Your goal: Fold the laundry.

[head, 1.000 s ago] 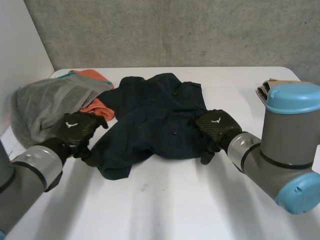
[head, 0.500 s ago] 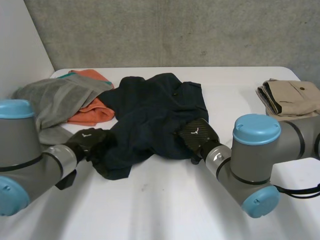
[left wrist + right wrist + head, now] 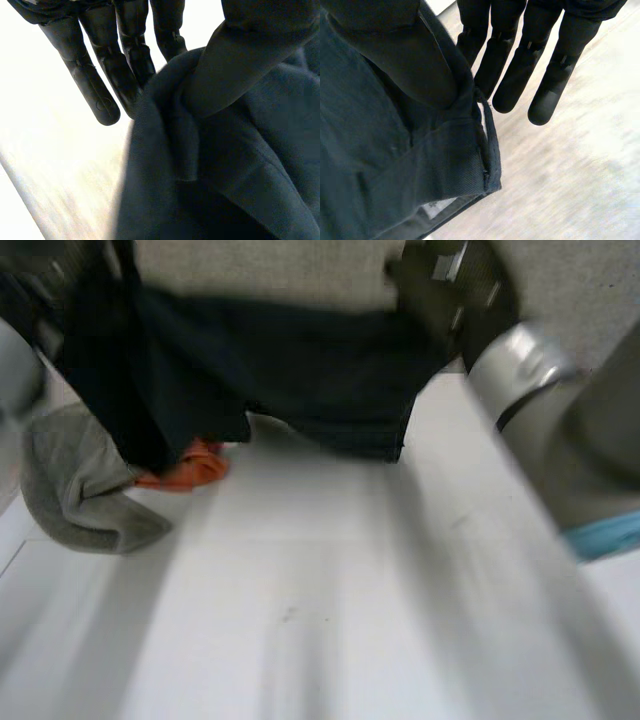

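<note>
Above table (image 3: 330,620), left robot hand (image 3: 127,60), right robot hand (image 3: 520,65) pinch garment (image 3: 300,370).

Nothing legible found: no text, label, brand, number or sign. A pale mark on the back of the right hand (image 3: 443,280) is too blurred to read. A whitish patch inside the hem of the dark navy garment (image 3: 380,165) shows no readable print (possibly a tag; cannot tell).

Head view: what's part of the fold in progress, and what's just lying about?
In the job:
dark garment, held up above the table
left hand, thumb and fingers pinching the garment
right hand, pinching it at a hemmed edge

Lying about:
grey garment, crumpled on the table
orange cloth, next to the grey one
</note>
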Robot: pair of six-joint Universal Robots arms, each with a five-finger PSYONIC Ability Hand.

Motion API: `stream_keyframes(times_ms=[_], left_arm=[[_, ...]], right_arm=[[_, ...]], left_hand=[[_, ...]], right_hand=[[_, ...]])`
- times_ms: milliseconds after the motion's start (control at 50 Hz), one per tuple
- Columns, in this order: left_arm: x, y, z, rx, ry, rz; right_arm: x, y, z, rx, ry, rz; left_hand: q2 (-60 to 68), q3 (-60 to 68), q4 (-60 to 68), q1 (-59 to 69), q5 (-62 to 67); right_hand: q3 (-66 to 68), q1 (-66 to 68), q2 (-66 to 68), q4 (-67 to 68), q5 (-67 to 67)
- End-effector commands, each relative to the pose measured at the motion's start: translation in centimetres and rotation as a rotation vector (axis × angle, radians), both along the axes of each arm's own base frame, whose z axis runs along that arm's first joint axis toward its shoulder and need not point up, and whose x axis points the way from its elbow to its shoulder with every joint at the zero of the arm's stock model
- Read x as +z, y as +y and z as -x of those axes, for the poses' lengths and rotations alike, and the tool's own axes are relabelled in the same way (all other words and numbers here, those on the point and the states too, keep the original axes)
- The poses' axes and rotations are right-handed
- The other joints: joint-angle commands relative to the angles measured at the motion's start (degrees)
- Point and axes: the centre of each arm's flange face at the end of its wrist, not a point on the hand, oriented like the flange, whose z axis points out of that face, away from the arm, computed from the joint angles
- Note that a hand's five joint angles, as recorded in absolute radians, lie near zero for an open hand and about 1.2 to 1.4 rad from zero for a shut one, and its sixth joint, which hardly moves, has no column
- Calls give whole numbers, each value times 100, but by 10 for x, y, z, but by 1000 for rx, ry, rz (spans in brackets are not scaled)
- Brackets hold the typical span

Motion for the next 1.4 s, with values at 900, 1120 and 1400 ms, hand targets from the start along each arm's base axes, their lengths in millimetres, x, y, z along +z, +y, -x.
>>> stream_keyframes(times_ms=[900,1120,1400], left_arm=[[-127,-107,61,59,-200,-229],[-187,61,11,-93,-480,-787],[-245,99,-10,-93,-376,-951]], right_arm=[[-124,-90,-20,-50,72,-286],[-144,-2,40,143,460,-686],[-229,43,66,199,515,-788]], left_hand=[[-5847,-5813,-5869,-5562,-5737],[-5624,-5591,-5647,-5340,-5515],[-5119,-5086,-5142,-4835,-5010]], right_hand=[[-5800,-5337,-5728,-5848,-5695],[-5279,-4816,-5208,-5328,-5174],[-4521,-4058,-4450,-4570,-4416]])
